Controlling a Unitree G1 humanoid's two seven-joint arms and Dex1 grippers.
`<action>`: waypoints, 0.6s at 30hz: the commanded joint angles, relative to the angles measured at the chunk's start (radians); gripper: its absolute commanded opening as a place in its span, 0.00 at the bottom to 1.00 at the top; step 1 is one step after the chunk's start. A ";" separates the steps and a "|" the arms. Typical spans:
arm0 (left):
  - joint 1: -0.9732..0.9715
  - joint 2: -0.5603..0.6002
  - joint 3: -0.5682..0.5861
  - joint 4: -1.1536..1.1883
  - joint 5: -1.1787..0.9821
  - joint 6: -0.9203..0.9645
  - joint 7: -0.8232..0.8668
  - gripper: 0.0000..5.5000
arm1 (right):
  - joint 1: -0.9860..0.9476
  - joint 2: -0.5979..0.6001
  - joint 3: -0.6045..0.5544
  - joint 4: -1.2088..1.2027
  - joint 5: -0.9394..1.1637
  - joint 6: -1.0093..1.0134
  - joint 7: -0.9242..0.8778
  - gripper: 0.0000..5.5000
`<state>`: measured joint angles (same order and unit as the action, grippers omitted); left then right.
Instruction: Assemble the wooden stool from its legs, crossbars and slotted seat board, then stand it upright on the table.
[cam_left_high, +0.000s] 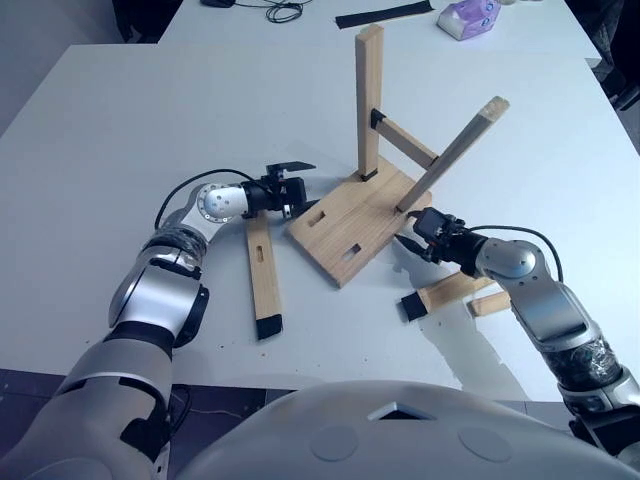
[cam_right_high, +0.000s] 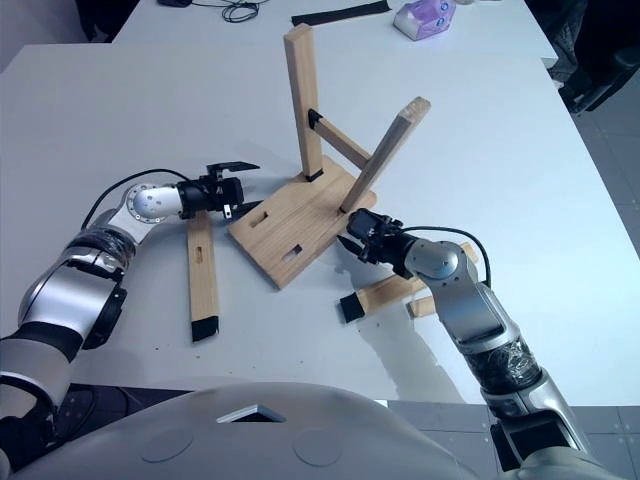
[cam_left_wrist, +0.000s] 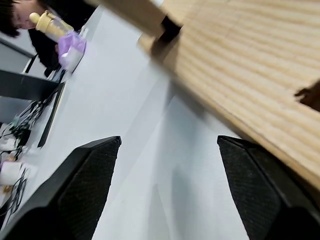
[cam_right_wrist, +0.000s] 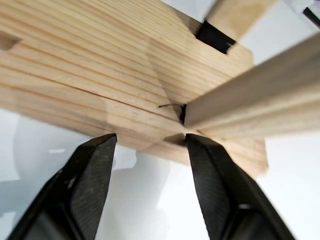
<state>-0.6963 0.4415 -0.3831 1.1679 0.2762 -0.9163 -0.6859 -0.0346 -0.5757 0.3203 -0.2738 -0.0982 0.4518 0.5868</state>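
Note:
The slotted seat board (cam_left_high: 352, 218) lies flat on the white table (cam_left_high: 120, 130). Two legs stand in it: one upright (cam_left_high: 368, 100), one leaning right (cam_left_high: 450, 155), joined by a crossbar (cam_left_high: 405, 140). My left gripper (cam_left_high: 292, 190) stands open just left of the board's left corner, its black fingers (cam_left_wrist: 90, 185) empty above the table. My right gripper (cam_left_high: 412, 238) is open at the board's right edge, close to the foot of the leaning leg (cam_right_wrist: 250, 105). A loose leg (cam_left_high: 263, 275) lies left of the board. Another loose leg and a shorter wooden piece (cam_left_high: 445, 295) lie under my right forearm.
A black strip (cam_left_high: 385, 15), a purple packet (cam_left_high: 470, 18) and cables (cam_left_high: 270, 10) lie on a second table at the back. The near table edge runs close below the left loose leg. Open tabletop stretches to the far left and far right.

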 joint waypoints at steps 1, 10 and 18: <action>0.097 -0.040 -0.031 -0.080 -0.027 -0.010 -0.129 0.65 | -0.035 0.021 0.023 0.095 -0.050 -0.056 -0.029 0.47; 0.218 -0.039 -0.046 -0.382 -0.161 0.089 -0.265 0.65 | -0.100 0.056 0.025 0.221 -0.111 -0.165 -0.064 0.47; 0.179 -0.005 0.003 -0.381 -0.156 0.157 -0.245 0.65 | -0.041 0.062 0.045 0.164 -0.128 -0.165 -0.045 0.47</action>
<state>-0.4887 0.4413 -0.3890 0.7655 0.0959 -0.7806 -0.9504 -0.1194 -0.5467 0.3099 -0.0676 -0.2432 0.3112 0.4949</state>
